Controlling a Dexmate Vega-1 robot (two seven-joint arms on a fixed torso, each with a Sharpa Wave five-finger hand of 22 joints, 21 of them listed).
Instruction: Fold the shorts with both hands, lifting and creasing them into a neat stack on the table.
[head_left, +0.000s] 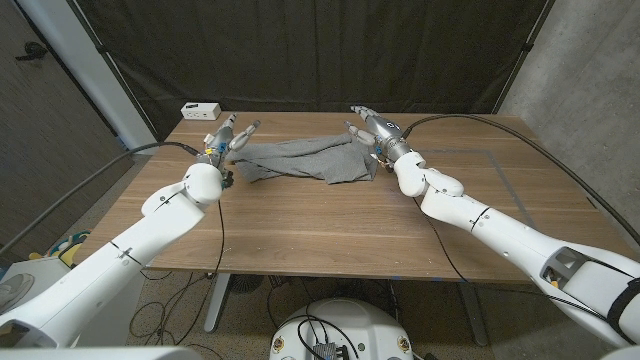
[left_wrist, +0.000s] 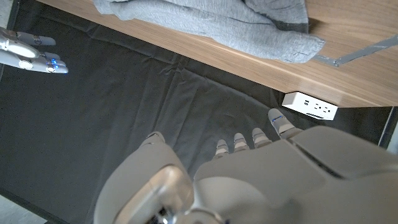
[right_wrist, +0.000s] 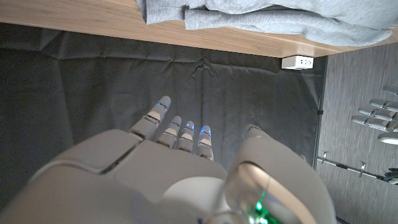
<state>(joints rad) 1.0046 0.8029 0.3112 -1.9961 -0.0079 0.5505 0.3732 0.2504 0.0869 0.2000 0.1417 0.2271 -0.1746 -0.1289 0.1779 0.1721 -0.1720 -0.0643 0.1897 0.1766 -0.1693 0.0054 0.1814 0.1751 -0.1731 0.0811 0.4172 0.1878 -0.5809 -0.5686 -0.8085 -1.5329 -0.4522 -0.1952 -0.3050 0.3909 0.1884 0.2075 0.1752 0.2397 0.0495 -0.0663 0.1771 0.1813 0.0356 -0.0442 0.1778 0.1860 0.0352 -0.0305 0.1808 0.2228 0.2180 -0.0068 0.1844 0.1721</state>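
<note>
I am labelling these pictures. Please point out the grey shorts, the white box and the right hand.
grey shorts (head_left: 300, 160), head view, middle of the cloth.
white box (head_left: 200, 109), head view, its top face.
right hand (head_left: 368, 128), head view, back of the hand.

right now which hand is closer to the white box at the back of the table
Left. The left hand is at the left end of the grey shorts, a short way in front of the white box. The right hand is at the shorts' far end, much farther off.
</note>
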